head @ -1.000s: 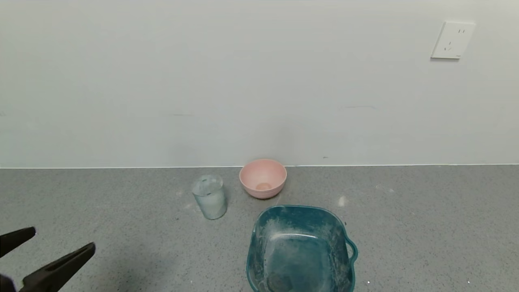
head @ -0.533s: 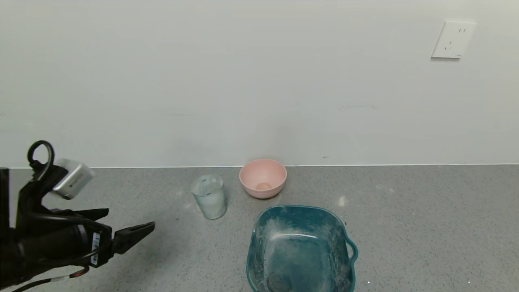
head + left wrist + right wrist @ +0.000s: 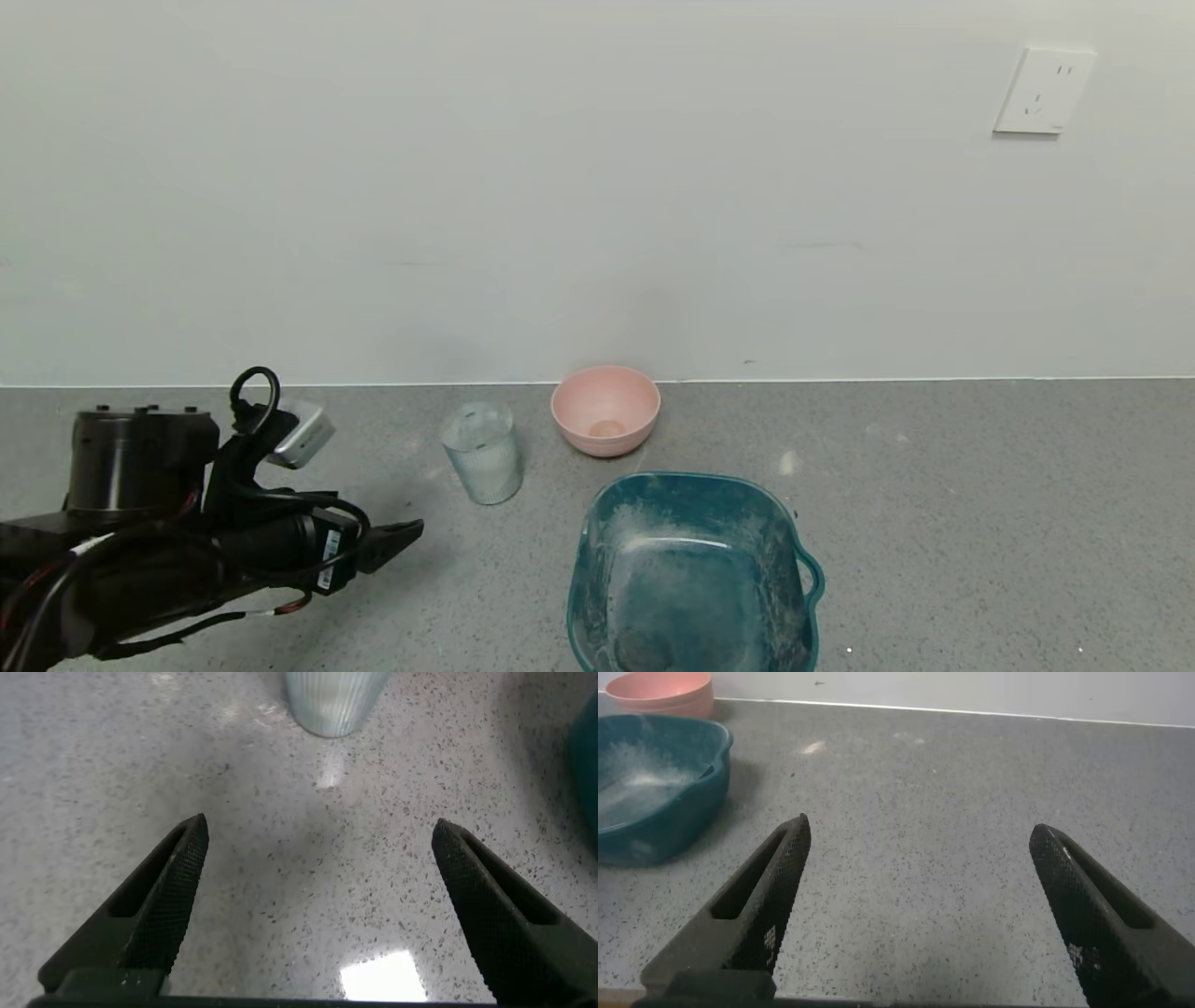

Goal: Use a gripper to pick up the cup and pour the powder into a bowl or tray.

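Observation:
The cup (image 3: 481, 453), a clear ribbed glass with dusty whitish walls, stands upright on the grey counter left of the pink bowl. Its base shows in the left wrist view (image 3: 334, 700). My left gripper (image 3: 403, 537) is open and empty, low over the counter, to the left of the cup and nearer to me, pointing toward it (image 3: 318, 835). The teal basin (image 3: 686, 479) sits at front centre with white dusty smears inside. A faint greyish patch of powder (image 3: 642, 649) lies in its near corner. My right gripper (image 3: 920, 831) is open and empty over bare counter, right of the basin (image 3: 701, 730).
A pink bowl (image 3: 605, 409) with a small orange-tan spot stands by the wall behind the basin, and it shows in the right wrist view (image 3: 659, 691). A wall socket (image 3: 1043, 91) is at the upper right. The basin's loop handle (image 3: 810, 579) faces right.
My left arm has come in from the lower left corner, moving right and forward toward the cup, its fingers open throughout. The cup, bowl and basin have not moved.

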